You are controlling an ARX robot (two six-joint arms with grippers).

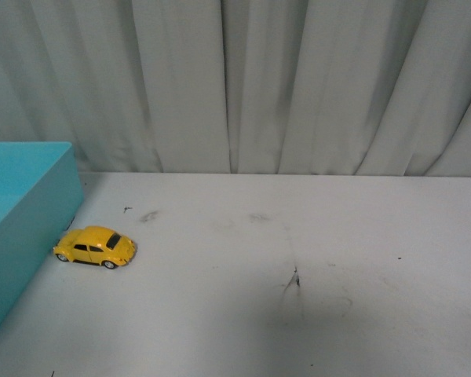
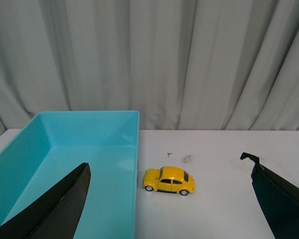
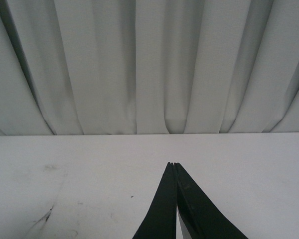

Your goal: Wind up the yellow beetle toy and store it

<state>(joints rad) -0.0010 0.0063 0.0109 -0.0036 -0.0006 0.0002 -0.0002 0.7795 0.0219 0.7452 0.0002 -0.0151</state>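
Note:
The yellow beetle toy (image 1: 95, 247) stands on its wheels on the white table, its nose against the side of the turquoise box (image 1: 23, 212) at the left. The left wrist view shows the same beetle toy (image 2: 169, 180) beside the box (image 2: 70, 149), which is open on top with nothing inside. My left gripper (image 2: 167, 169) is open wide, held back from the toy, with one finger over the box and the other over bare table. My right gripper (image 3: 172, 164) is shut with nothing in it, above bare table. Neither arm shows in the front view.
A pale pleated curtain (image 1: 235, 78) closes off the back of the table (image 1: 298, 275). Dark scuff marks (image 1: 294, 279) lie mid-table. The box takes up the left edge.

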